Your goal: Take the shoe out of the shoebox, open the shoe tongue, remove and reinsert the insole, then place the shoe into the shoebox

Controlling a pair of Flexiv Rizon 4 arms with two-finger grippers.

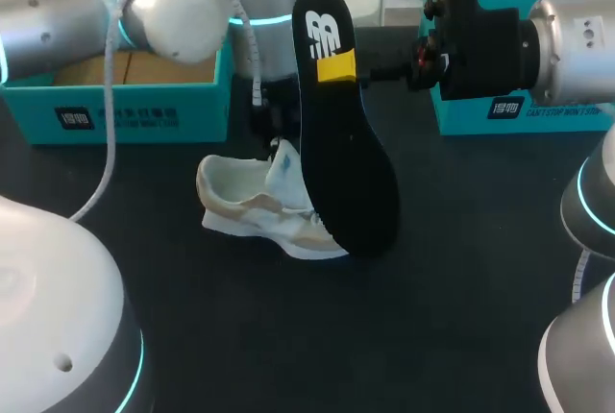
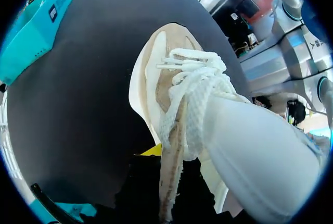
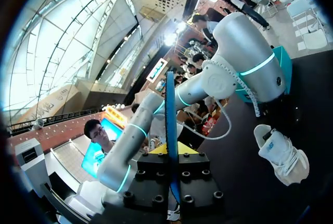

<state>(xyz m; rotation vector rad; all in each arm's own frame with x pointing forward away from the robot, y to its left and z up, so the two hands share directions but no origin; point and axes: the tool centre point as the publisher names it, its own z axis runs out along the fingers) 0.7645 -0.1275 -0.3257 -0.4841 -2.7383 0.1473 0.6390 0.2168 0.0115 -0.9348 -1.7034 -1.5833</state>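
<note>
You've got a black matte table [image 1: 432, 336] under everything, plus a second teal open-topped box [image 1: 557, 117] with white print on its front wall at the table's far right corner.

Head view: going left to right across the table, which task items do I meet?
left teal box → shoe → black insole → right teal box

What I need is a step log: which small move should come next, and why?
Probably lower the insole toward the shoe's opening: the right gripper holds it upright in the air, fully out of the shoe, which the left gripper holds.
</note>
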